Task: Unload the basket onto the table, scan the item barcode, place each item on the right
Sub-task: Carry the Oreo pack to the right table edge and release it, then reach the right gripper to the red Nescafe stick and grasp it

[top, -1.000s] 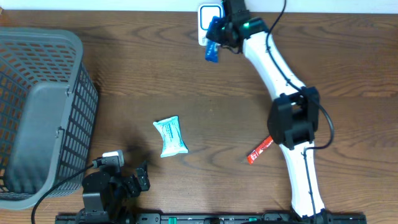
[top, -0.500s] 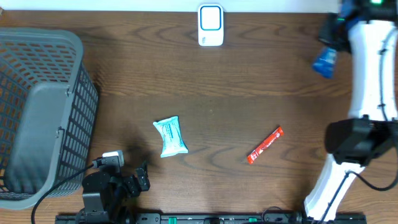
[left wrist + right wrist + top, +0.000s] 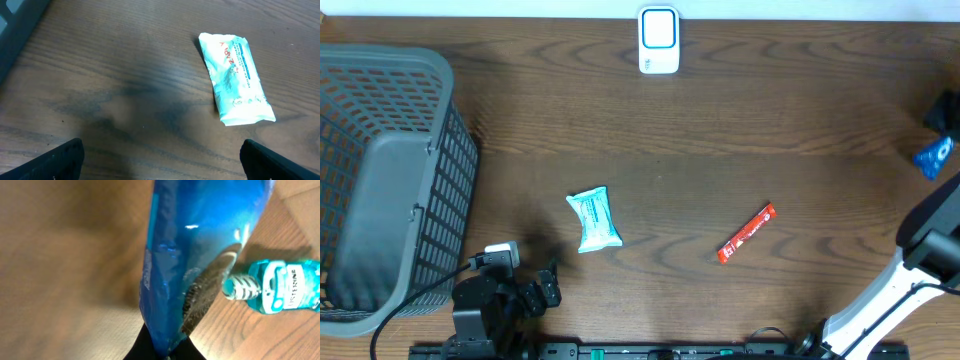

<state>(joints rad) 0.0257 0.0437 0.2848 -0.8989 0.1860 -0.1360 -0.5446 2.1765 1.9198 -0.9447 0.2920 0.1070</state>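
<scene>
Right hand [image 3: 161, 347]: clenched on the lower end of a blue packet [image 3: 200, 255], the glossy wrapper rising from 6 o'clock to 1 o'clock across the right wrist view, with print too blurred to read. The overhead view places the same blue packet [image 3: 932, 158] at the 3 o'clock edge of the counter [image 3: 720, 130], with only a dark sliver of the hand showing above it at the frame's border. It is well apart from the white scanner [image 3: 659, 40], which lies at 12 o'clock by the counter's far edge. Seen from the right wrist only: a teal mouthwash bottle [image 3: 280, 287] lying on its side at 3 o'clock behind the packet, on paler wood. Left hand [image 3: 162, 162]: released, its two dark fingertips [image 3: 60, 160] spread to the lower corners of the left wrist view with bare counter between them. The overhead view shows this hand low at 7 o'clock, near the front edge. A teal-and-white packet [image 3: 235, 77] lies flat at 2 o'clock in the left wrist view, apart from both fingertips; from overhead it sits just toward 7 o'clock of the counter's centre. A red stick [image 3: 746, 233] lies diagonally at 5 o'clock of centre, seen from overhead alone. A grey basket [image 3: 380, 180] fills the 9 o'clock side; the left wrist view catches only a corner of it at 10 o'clock.
</scene>
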